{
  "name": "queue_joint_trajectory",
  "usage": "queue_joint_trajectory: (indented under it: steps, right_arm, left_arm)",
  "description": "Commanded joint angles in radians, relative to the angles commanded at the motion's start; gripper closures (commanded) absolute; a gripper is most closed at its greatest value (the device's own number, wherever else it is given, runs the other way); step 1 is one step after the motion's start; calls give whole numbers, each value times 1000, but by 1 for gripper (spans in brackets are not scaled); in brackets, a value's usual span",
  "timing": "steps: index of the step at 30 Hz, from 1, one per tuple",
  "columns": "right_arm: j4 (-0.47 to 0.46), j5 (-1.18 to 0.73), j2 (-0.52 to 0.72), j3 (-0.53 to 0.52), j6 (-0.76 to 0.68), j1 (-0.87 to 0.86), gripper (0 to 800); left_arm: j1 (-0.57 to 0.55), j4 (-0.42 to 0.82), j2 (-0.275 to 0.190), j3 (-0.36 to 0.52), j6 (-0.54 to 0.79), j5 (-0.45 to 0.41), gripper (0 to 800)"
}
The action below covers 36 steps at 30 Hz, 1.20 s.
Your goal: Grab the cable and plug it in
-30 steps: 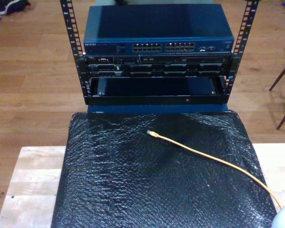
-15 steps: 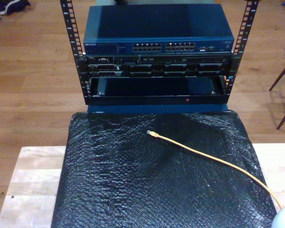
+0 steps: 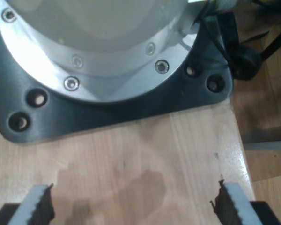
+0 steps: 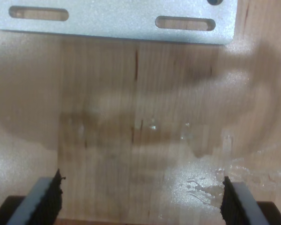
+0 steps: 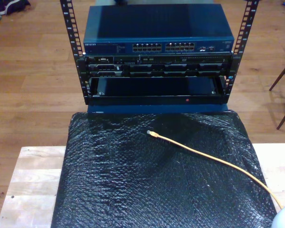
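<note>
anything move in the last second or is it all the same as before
Nothing has visibly changed. The cable lies in the same curve on the black bubble wrap, its plug at the same spot, pointing towards the blue switch in the rack. In the wrist views my first gripper and my second gripper are open over bare wood, holding nothing.
</note>
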<state>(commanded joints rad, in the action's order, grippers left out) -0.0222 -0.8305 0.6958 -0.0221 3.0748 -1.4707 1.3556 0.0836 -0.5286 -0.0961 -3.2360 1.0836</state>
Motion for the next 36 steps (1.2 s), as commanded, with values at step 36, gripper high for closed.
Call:
queue_joint_trajectory:
  steps: [36]
  right_arm:
    - [-2, -133, 61, 80, 2, 2, 0]
  left_arm:
    - [2, 6, -11, -48, -5, 66, 0]
